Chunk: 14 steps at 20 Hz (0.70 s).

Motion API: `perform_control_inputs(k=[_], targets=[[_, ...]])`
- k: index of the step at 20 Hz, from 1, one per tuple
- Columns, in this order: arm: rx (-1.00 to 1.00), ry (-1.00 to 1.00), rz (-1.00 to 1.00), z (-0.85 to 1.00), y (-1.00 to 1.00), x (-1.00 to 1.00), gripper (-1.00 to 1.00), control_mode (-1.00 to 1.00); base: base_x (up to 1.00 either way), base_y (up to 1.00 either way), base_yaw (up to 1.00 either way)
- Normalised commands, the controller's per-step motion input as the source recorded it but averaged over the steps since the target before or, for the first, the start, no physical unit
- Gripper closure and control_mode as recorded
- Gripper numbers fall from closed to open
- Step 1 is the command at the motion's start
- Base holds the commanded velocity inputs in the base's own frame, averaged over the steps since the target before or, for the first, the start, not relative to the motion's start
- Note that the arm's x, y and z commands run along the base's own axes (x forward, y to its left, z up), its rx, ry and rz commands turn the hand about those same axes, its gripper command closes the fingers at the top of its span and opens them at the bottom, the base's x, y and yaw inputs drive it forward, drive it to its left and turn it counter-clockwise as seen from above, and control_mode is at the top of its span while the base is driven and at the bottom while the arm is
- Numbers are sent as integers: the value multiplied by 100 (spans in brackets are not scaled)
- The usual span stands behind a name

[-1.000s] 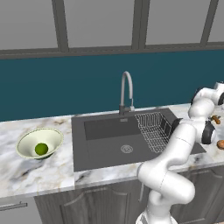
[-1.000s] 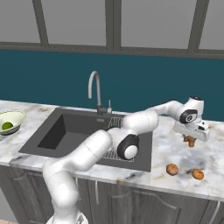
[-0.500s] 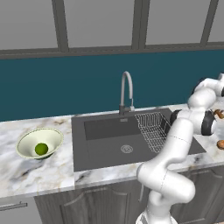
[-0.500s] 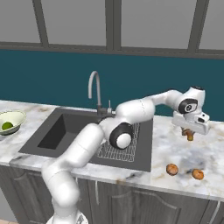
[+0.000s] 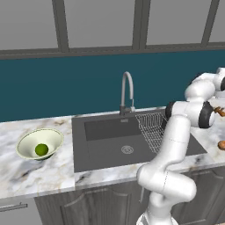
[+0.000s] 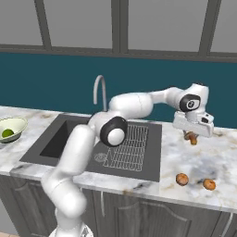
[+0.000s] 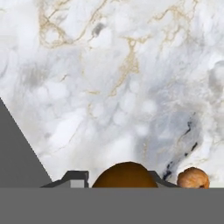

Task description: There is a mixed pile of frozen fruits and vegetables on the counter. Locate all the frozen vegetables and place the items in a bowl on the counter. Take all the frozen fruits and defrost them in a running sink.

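Note:
My gripper (image 6: 190,134) hangs above the counter (image 6: 194,157) right of the sink (image 6: 55,139), shut on a brown mushroom-shaped vegetable (image 6: 191,138). In the hand view its brown cap (image 7: 124,174) sits between the two finger tips, with veined marble below. Two round orange fruits (image 6: 182,178) (image 6: 209,184) lie on the counter near its front edge; one of them (image 7: 193,178) shows beside the cap in the hand view. The pale green bowl (image 5: 30,139) stands at the far left with a green ball (image 5: 41,149) inside it.
The curved silver faucet (image 5: 127,90) rises behind the dark sink (image 5: 110,145), and a wire rack (image 6: 125,143) lies in the sink's right half. A teal wall and windows back the counter. My own arm arches over the sink.
The gripper has risen and drifted left toward the sink, carrying the mushroom piece up off the counter. The two orange pieces have stayed where they were.

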Motion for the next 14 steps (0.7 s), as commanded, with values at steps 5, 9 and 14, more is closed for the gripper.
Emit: perform_control_inputs(k=[5, 9, 14], targets=[[-9, 0, 3, 0, 55, -60, 100, -100, 0, 0, 0], [-5, -2, 1, 0, 43, -61, 100, -100, 0, 0, 0], [-3, -6, 0, 4, 52, -51, 100, -100, 0, 0, 0]])
